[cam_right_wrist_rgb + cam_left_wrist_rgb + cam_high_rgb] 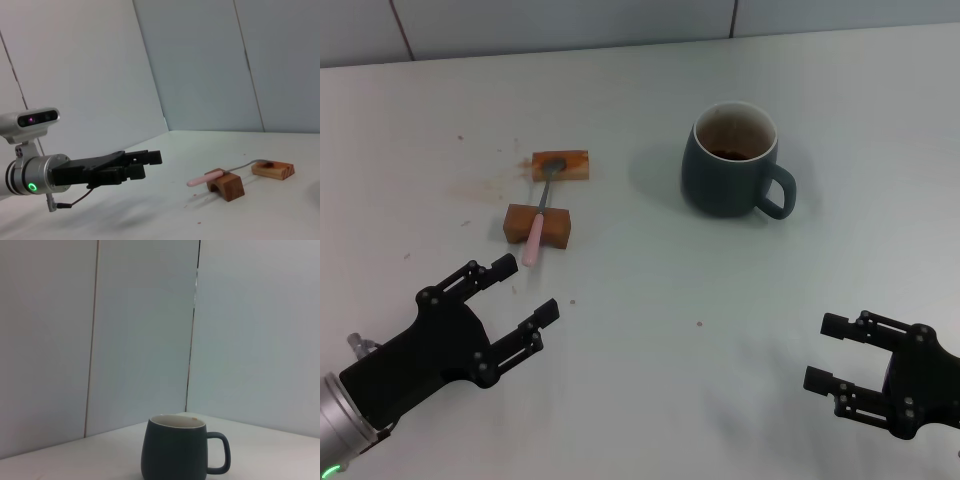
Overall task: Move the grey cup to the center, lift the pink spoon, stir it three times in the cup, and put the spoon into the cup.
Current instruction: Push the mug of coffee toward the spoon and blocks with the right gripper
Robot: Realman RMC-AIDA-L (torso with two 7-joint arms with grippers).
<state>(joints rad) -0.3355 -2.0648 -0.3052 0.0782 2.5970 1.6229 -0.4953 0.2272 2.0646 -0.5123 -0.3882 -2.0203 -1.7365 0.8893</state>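
Nearest to us, the left hand point(525, 288) hovers over the near-left part of the white surface point(650, 330). Its two black fingers point(502, 266) are spread wide apart and hold nothing. The fingertips point right and away from us, toward the grey cup. From the right wrist view we see the same left hand point(150, 164) raised clear of the surface, with a green light lit on its silver wrist.

The right hand point(828, 352) hovers at the near-right of the surface. Its fingers are likewise spread apart and empty, pointing toward the robot's left.

Farther out, on the left, we see the pink spoon point(541, 214) resting across two brown blocks. The near block point(537, 225) carries the pink handle, whose end sticks out past it toward us. The far block point(561, 165) carries the metal bowl. In the right wrist view the pink spoon point(220, 174) bridges the near block point(226, 184) and the far block point(273, 169), off the surface. Brown smears mark the surface just left of the far block.

Farthest out, to the right of the middle, the grey cup point(731, 160) stands upright on the surface. Its handle points to the right, and brown stains show inside. It is well apart from both hands and from the spoon. The left wrist view also shows the grey cup point(175, 450) upright before a pale panelled wall point(140, 330).
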